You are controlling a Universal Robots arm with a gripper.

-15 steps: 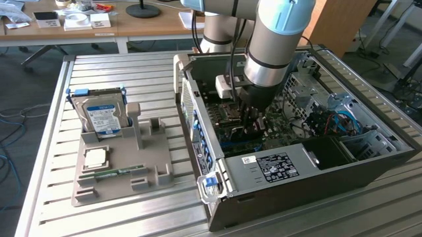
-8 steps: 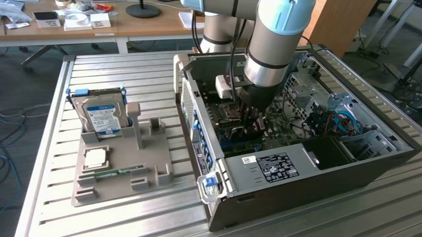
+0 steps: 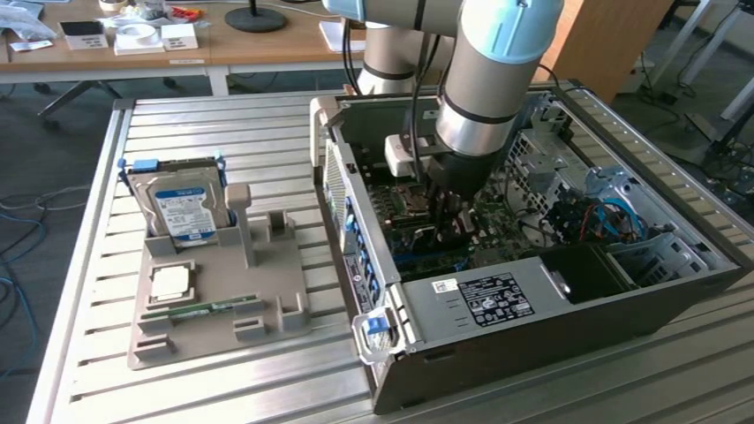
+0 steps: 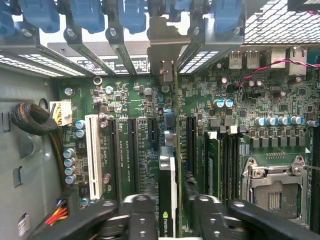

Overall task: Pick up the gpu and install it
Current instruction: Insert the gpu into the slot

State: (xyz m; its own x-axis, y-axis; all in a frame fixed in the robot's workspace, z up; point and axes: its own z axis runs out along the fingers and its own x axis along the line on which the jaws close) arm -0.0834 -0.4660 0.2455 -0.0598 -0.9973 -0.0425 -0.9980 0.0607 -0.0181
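Inside the computer case point(image 3: 507, 353), the gpu point(image 4: 168, 185) is standing edge-up in a motherboard point(image 4: 125, 100) slot. The gripper point(image 4: 172, 220) is straddling it, fingers point(image 4: 142, 220) narrowly parted and seemingly just off the card. It is looking light, stiff and fragile, so I'd be pinching only its top edge.

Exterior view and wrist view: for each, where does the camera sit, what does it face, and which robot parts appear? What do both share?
Exterior view: off the arm, high, looking down on the open computer case; arm and gripper show.
Wrist view: on the wrist, facing down at the motherboard; gripper straddles the gpu.
Shared: the motherboard and gripper.
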